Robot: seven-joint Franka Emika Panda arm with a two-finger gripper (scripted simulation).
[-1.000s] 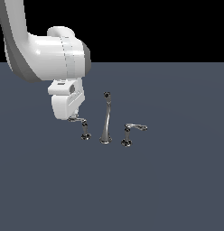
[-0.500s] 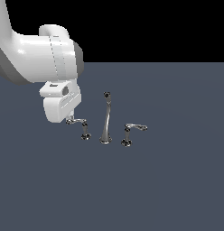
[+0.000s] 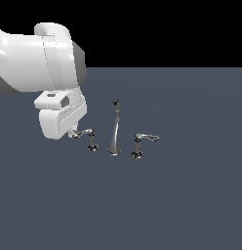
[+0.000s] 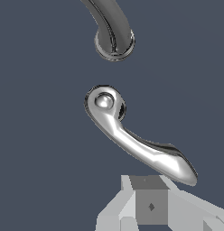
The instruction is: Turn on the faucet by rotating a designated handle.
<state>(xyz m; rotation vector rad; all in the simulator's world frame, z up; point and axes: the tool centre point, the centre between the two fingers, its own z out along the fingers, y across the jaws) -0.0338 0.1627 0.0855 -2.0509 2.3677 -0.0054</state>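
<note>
The tool (image 3: 73,133) sits at the free end of the handle (image 3: 85,133); whether it is released or clenched cannot be told. Beyond the handle stands the spout (image 3: 114,128), on a bare dark grey counter (image 3: 181,195) under black background.

Chrome is gleaming on the handle (image 4: 136,142) and its twin handle (image 3: 144,139); the spout (image 3: 114,132) is showing a dark tip. The arm (image 3: 40,63) is appearing white, the floor (image 3: 191,195) slate blue-grey.
</note>
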